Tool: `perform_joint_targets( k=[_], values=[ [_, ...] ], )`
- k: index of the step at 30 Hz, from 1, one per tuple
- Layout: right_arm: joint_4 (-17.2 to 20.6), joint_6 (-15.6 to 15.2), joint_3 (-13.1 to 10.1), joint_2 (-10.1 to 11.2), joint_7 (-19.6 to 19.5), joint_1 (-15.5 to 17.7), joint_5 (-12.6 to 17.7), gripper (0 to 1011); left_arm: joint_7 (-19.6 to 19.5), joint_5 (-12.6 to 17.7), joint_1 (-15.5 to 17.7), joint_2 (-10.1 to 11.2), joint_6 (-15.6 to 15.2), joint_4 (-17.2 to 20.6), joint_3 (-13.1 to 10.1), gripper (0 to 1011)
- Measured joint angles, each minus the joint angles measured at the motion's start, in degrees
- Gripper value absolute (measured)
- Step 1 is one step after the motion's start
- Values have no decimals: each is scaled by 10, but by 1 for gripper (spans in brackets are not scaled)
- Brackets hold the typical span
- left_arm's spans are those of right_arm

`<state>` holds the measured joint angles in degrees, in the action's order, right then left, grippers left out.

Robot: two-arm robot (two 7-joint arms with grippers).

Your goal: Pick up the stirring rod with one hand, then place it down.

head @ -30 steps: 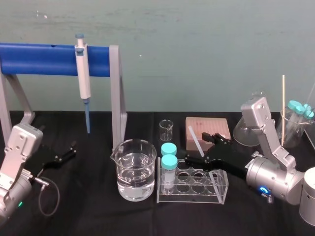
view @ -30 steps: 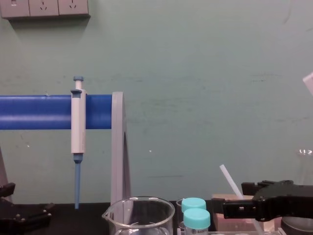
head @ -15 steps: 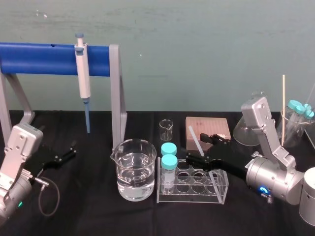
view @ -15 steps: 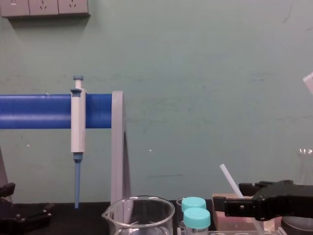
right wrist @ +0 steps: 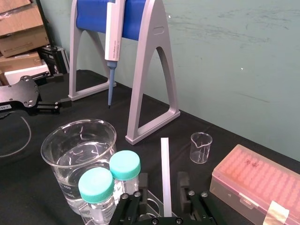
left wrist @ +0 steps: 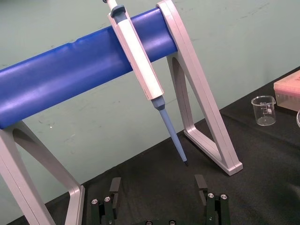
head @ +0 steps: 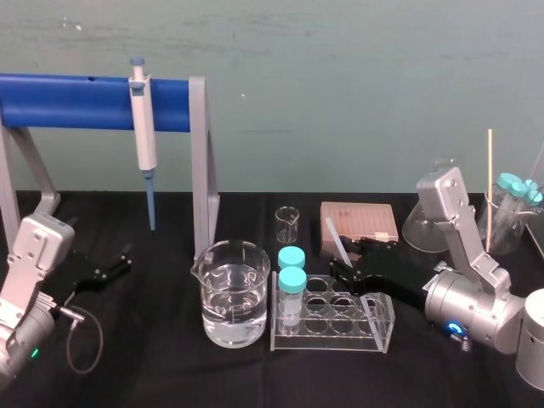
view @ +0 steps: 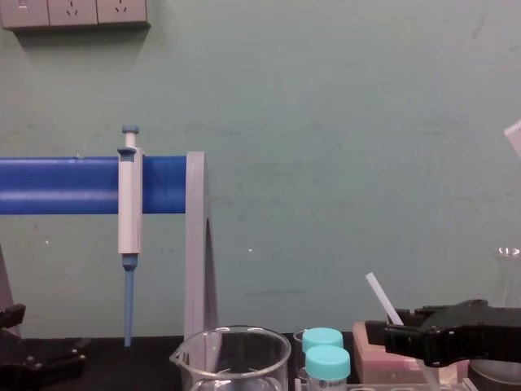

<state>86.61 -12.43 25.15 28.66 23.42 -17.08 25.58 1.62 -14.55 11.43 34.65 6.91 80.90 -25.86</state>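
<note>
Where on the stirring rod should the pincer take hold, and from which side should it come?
I would hold the stirring rod low on its shaft, coming from the robot's right, where the closing right pincer stands around it. The rod is thin, straight and tilted, its top toward the left, and teal-capped tubes crowd that side. The left pincer lies idle, open, far left.

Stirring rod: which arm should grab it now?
Right. The right gripper, closing, straddles the stirring rod at the tube rack; the left gripper sits far off, near the pipette stand.
</note>
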Motion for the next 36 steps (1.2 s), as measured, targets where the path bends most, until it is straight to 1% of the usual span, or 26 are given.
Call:
perform_joint_targets(
  k=[2, 3, 5, 6, 7, 9, 11, 16, 19, 20, 21, 23, 24, 26, 27, 29, 30, 33, 34, 35, 36],
  values=[
    [0, 0, 0, 0, 0, 0, 0, 345, 0, 0, 0, 0, 0, 0, 0, 1000],
    [0, 0, 0, 0, 0, 0, 0, 345, 0, 0, 0, 0, 0, 0, 0, 1000],
    [0, 0, 0, 0, 0, 0, 0, 266, 0, 0, 0, 0, 0, 0, 0, 1000],
    [0, 0, 0, 0, 0, 0, 0, 250, 0, 0, 0, 0, 0, 0, 0, 1000],
    [0, 0, 0, 0, 0, 0, 0, 191, 0, 0, 0, 0, 0, 0, 0, 1000],
    [0, 0, 0, 0, 1, 0, 0, 150, 0, 0, 0, 0, 0, 0, 0, 1000],
    [0, 0, 0, 0, 1, 0, 1, 86, 0, 0, 0, 0, 0, 0, 0, 1000],
    [0, 0, 0, 0, 1, 0, 1, 68, 0, 0, 0, 0, 0, 0, 0, 1000],
    [-1, 19, -5, -4, 2, 5, 1, 68, 0, 0, 0, 0, 0, 0, 0, 1000],
    [-2, 28, -7, -5, 2, 8, 1, 67, 0, 0, 0, 0, 0, 0, 0, 1000],
    [-3, 45, -11, -9, 2, 13, -1, 67, 0, 0, 0, 0, 0, 0, 0, 1000],
    [-4, 63, -15, -11, 2, 18, -5, 67, 0, 0, 0, 0, 0, 0, 0, 1000],
    [-5, 84, -19, -14, 1, 24, -9, 68, 0, 0, 0, 0, 0, 0, 0, 1000],
    [-6, 108, -22, -16, -2, 31, -18, 67, 0, 0, 0, 0, 0, 0, 0, 1000],
    [-6, 133, -25, -17, -5, 39, -29, 67, 0, 0, 0, 0, 0, 0, 0, 1000],
    [-7, 155, -28, -19, -8, 47, -37, 67, 0, 0, 0, 0, 0, 0, 0, 1000],
    [-7, 178, -32, -21, -10, 55, -44, 68, 0, 0, 0, 0, 0, 0, 0, 1000],
    [-10, 210, -37, -25, -10, 64, -48, 67, 0, 0, 0, 0, 0, 0, 0, 1000],
    [-12, 232, -43, -29, -10, 70, -49, 67, 0, 0, 0, 0, 0, 0, 0, 1000],
    [-14, 244, -46, -32, -9, 73, -49, 67, 0, 0, 0, 0, 0, 0, 0, 1000],
    [-17, 265, -52, -37, -6, 78, -45, 67, 0, 0, 0, 0, 0, 0, 0, 1000]
  ],
)
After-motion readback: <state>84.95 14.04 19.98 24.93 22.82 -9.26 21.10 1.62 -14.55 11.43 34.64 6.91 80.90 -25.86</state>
